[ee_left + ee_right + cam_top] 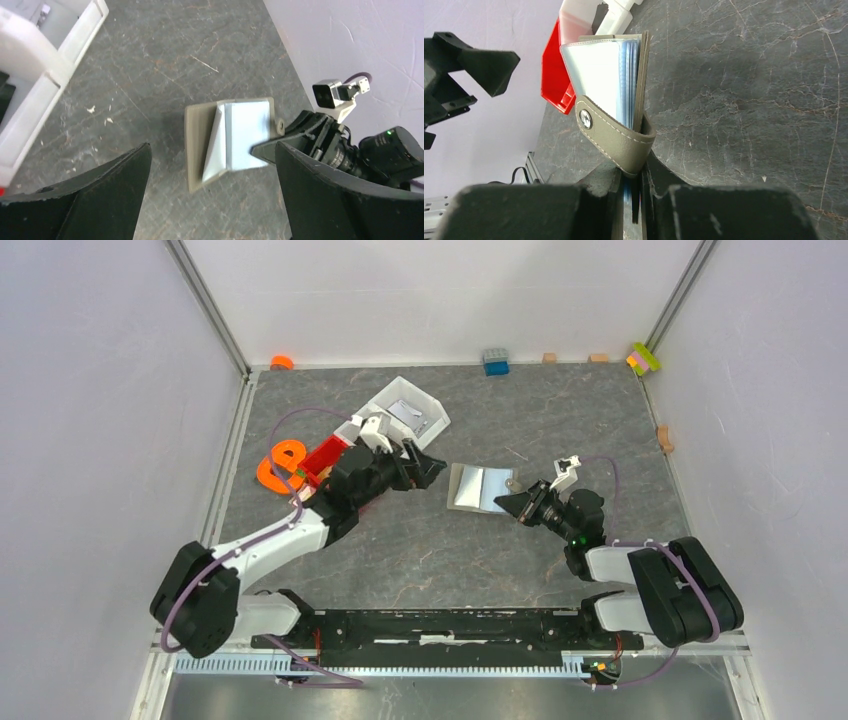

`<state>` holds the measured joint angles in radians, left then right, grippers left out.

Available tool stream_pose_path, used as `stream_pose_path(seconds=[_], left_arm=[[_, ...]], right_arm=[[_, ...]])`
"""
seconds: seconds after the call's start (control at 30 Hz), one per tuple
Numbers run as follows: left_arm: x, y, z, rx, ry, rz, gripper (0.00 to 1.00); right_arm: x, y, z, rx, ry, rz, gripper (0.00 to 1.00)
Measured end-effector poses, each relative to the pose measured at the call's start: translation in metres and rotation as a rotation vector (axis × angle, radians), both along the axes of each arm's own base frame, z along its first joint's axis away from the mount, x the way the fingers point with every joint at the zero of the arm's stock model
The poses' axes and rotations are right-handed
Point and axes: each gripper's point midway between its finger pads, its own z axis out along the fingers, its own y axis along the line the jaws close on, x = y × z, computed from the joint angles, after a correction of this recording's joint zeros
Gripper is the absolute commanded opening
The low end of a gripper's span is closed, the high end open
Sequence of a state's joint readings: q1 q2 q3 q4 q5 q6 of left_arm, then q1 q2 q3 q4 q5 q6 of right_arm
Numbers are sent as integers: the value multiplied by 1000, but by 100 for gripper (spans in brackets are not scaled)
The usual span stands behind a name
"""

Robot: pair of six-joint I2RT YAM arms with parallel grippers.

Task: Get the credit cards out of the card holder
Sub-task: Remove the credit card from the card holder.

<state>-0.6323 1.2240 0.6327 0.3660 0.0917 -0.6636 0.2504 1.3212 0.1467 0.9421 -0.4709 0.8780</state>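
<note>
The card holder (pixel 480 487) is held open above the grey bench (pixel 420 560), about in the middle, between the two arms. Its grey-brown flap is flat on the side toward the left arm, and a pale, shiny leaf stands up at an angle from the fold.

The right end effector (pixel 512 503) is clenched on the holder's edge nearest to it. In the right wrist view the two dark fingers (pixel 704 205) pinch the grey-brown cover and the leaves inside it, just below a strap with a round metal snap (pixel 585 119). The credit cards (pixel 630 70) are inside the holder: their pale blue edges show stacked between the cover and the shiny front leaf. How many there are cannot be told.

The left end effector (pixel 427 466) is released, its fingers spread wide. It hangs near the holder's other side, apart from it, holding nothing. In the left wrist view the holder shows in the gap between the two fingers.

Behind the left arm a red bin (pixel 325 455) sits just beside a white bin (pixel 405 412), with an orange object (pixel 280 462) on the bench next to the red one.
</note>
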Motion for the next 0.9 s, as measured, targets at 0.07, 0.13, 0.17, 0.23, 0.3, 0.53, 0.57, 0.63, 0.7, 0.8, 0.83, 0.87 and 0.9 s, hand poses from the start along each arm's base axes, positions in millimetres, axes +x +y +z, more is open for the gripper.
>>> stream_pose_path(seconds=[0.07, 0.13, 0.17, 0.23, 0.3, 0.53, 0.57, 0.63, 0.7, 0.8, 0.83, 0.87, 0.9], left_arm=[[9, -7, 4, 10, -20, 3, 100], [14, -15, -5, 34, -15, -12, 100], [13, -22, -15, 56, 8, -35, 100], [9, -36, -30, 94, 44, -88, 100], [1, -50, -42, 140, 68, -143, 100], [-8, -71, -59, 227, 102, -240, 94], [-8, -73, -61, 230, 111, -245, 91], [-7, -76, -68, 238, 137, -263, 85], [-7, -80, -74, 244, 160, -279, 79], [-10, -80, -83, 246, 192, -302, 56], [-10, -80, -85, 243, 200, -304, 43], [-11, -80, -84, 238, 205, -308, 33], [-10, -81, -83, 231, 206, -310, 23]], right_arm=[[0, 0, 1, 5, -2, 1, 6], [0, 2, 2, 14, -4, 5, 7], [0, 2, 3, 19, -7, 9, 7], [-1, 4, 5, 27, -9, 17, 8], [-1, 5, 7, 31, -13, 22, 8], [-2, 7, 10, 49, -15, 30, 10], [-2, 7, 11, 52, -17, 33, 10], [-3, 8, 13, 58, -21, 40, 10], [-3, 9, 15, 61, -25, 42, 10], [-4, 9, 16, 64, -26, 45, 10], [-4, 9, 16, 65, -28, 46, 10], [-3, 9, 17, 67, -30, 46, 10], [-3, 9, 18, 70, -31, 46, 11]])
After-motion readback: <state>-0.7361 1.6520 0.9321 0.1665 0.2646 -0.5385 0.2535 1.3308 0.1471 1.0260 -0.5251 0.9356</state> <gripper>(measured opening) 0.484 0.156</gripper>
